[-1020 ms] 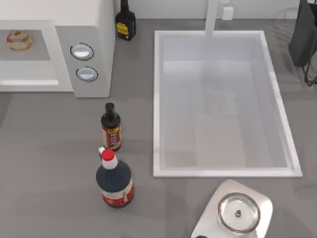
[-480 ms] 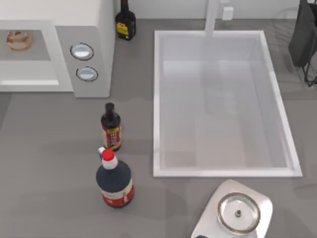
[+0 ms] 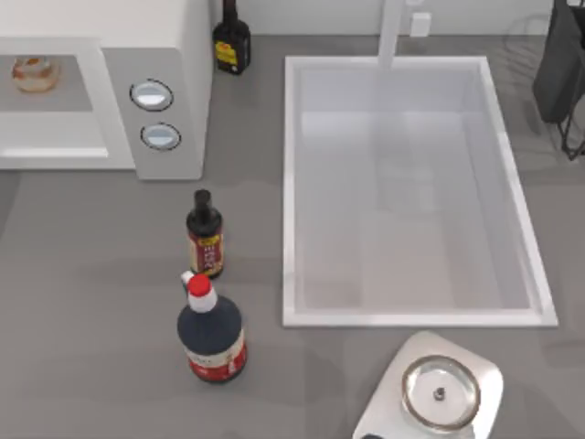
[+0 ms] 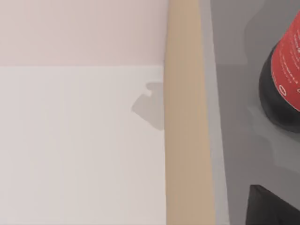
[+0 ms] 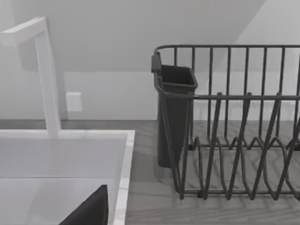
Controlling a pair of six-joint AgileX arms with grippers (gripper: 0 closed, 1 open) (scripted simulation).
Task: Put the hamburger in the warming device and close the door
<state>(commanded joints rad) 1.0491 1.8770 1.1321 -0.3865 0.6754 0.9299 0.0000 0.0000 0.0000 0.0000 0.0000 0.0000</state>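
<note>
— Where is the hamburger (image 3: 35, 73)?

— You will find it inside the warming device (image 3: 155, 37), at the far left of the top view, lying on the grey floor of the chamber. It is well left of the two round knobs (image 3: 152, 94) on the grey panel.

— And the door?

— I cannot tell you how it stands. The left wrist view gives you a flat white surface (image 4: 79, 140) beside a tan strip (image 4: 187, 117), with grey tabletop (image 4: 239, 140) next to that.

— What of the left gripper and the right gripper?

— You cannot tell whether either is open or closed. A dark shape (image 4: 272, 206) sits at the corner of the left wrist view, near a black bottle with a red label (image 4: 286, 70). A dark wedge (image 5: 89, 211) sits at the edge of the right wrist view, over the sink (image 5: 123, 178).

— What else is on the tabletop?

— You have a small dark bottle (image 3: 205, 236) in front of the knob panel and a fatter red-capped bottle (image 3: 211, 334) just beside it. A third bottle (image 3: 231, 41) stands at the back, between the warming device and the sink. The right wrist view faces the white faucet (image 5: 47, 75) and a black wire dish rack (image 5: 234, 140).
</note>
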